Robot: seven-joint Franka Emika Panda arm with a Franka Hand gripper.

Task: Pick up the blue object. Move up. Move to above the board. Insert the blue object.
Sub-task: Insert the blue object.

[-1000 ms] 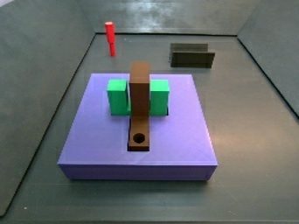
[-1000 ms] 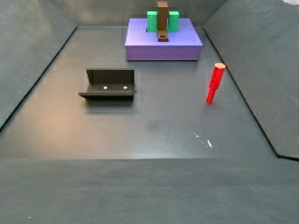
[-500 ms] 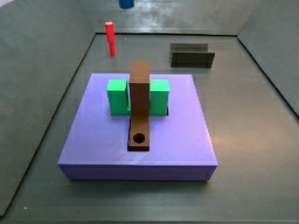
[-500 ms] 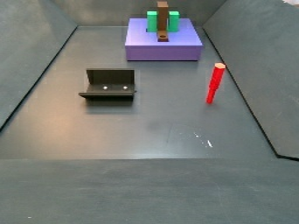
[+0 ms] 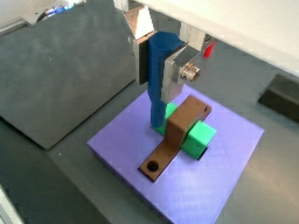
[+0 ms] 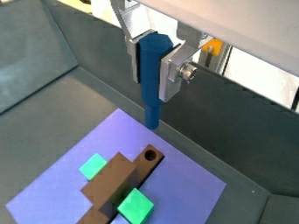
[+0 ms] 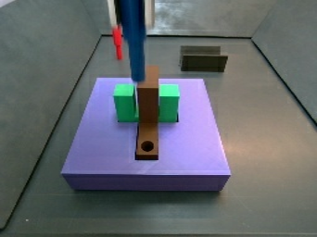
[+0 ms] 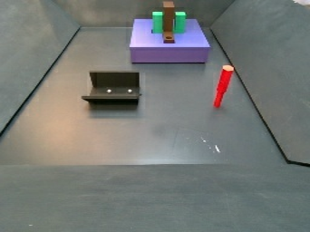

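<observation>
My gripper (image 5: pixel 160 66) is shut on the blue object (image 5: pixel 159 80), a thin upright rod that hangs down between the silver fingers (image 5: pixel 179 70). Both wrist views show it; in a wrist view (image 6: pixel 149 79) its lower end hangs beyond the hole end of the brown board (image 6: pixel 117 179). In a side view the blue object (image 7: pixel 132 42) comes down from the top edge, its tip just above the board's far end (image 7: pixel 147 116). The board lies on the purple platform (image 7: pixel 186 153) between green blocks (image 7: pixel 124 102), with a round hole (image 7: pixel 147 146) at its near end.
A red rod (image 8: pixel 223 86) stands upright on the floor beside the platform (image 8: pixel 188 50); it also shows in a side view (image 7: pixel 117 42) behind the blue object. The fixture (image 8: pixel 114 88) stands on the floor apart from the platform. Grey walls enclose the floor.
The blue object has come into a side view from the top edge and moved toward the platform; it now hangs over the board's far end. Nothing else has moved.
</observation>
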